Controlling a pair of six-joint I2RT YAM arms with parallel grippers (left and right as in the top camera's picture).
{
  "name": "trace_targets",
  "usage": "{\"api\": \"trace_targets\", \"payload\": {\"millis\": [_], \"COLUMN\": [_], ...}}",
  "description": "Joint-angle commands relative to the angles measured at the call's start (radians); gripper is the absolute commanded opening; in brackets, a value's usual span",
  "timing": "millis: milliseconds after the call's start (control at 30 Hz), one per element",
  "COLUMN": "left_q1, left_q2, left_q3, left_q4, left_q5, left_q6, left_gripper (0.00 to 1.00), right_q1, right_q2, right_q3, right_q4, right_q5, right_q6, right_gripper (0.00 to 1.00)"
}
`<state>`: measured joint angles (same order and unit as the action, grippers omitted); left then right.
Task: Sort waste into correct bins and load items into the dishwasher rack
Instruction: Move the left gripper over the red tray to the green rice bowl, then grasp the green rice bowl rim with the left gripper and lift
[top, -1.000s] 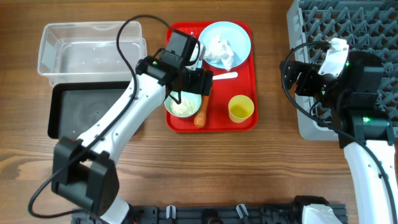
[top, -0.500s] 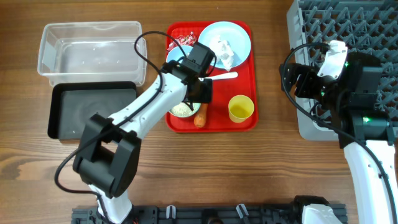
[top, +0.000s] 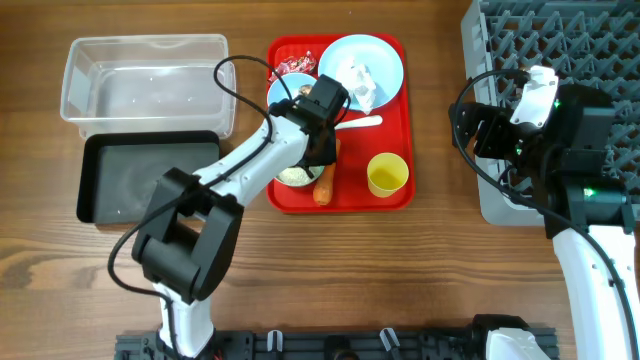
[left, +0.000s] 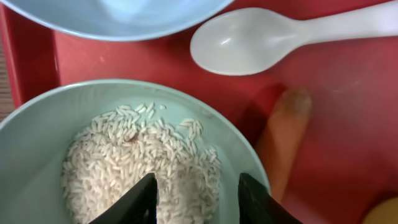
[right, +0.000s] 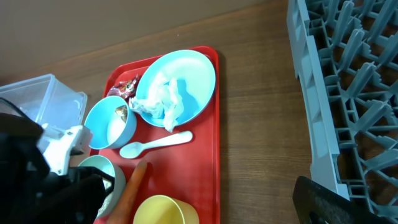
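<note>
My left gripper (left: 199, 186) is down in the pale blue bowl (left: 37, 143) of white rice (left: 137, 149). One finger rests on the rice and the other at the bowl's right rim, the jaws part open. From overhead this bowl (top: 290, 176) sits at the front left of the red tray (top: 400, 120). An orange carrot (top: 323, 186) lies beside it, with the white spoon (top: 362, 122) behind. The plate (top: 385, 55) carries crumpled tissue (top: 355, 80). A yellow cup (top: 387, 174) stands front right. My right gripper (top: 475, 125) hangs open and empty beside the grey rack (top: 560, 40).
A clear bin (top: 145, 75) and a black bin (top: 145, 180) sit left of the tray. A second blue bowl (right: 106, 127) with a brown lump and a red candy wrapper (top: 292, 66) are at the tray's back left. Bare wood separates tray and rack.
My left gripper has dropped onto the rice bowl's rim, and its jaws have narrowed. The right arm has not moved.
</note>
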<state>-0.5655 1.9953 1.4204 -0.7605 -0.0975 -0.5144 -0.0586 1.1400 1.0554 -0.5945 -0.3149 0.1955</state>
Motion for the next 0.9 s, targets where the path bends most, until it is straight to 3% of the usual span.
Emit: {"api": "trace_targets", "payload": {"millis": [0,167,400,467,533,567,733,867], "left_q1": [0.000,0.000,0.001,0.001,0.000,-0.001,-0.007,-0.010], "left_q2": [0.018,0.015,-0.069,-0.105,-0.124,-0.125,-0.093,-0.055], "left_q3": [0.005,0.005,0.009,0.009,0.009,0.009,0.006,0.005], "left_q4": [0.019,0.023,0.011,0.017,0.031,0.037,0.043,0.049], "left_q5": [-0.020,-0.020,-0.021,-0.020,-0.019,-0.017,-0.016,-0.016], "left_q6": [-0.018,-0.013,0.039,0.040,0.040,0.040,0.040,0.040], "left_gripper": [0.41,0.37,0.48,0.54,0.71,0.73,0.70,0.56], "right_q1": [0.003,0.003,0.003,0.003,0.003,0.003,0.003,0.003], "right_q2": [-0.001,-0.001,-0.001,0.000,0.000,0.001,0.004,0.009], "right_q3": [0.023,0.023,0.023,0.023,0.023,0.023,0.023,0.023], "right_q4": [-0.002,-0.002,-0.002,-0.002,-0.001,-0.001,-0.002,-0.003], "right_q5": [-0.019,-0.019,-0.019,-0.019,-0.019,-0.019,-0.019,-0.019], "right_q6": [-0.010,-0.010,-0.011,-0.012,-0.012,-0.011,-0.012,-0.012], "right_gripper": [1.00,1.00,1.00,1.00,1.00,1.00,1.00,1.00]}}
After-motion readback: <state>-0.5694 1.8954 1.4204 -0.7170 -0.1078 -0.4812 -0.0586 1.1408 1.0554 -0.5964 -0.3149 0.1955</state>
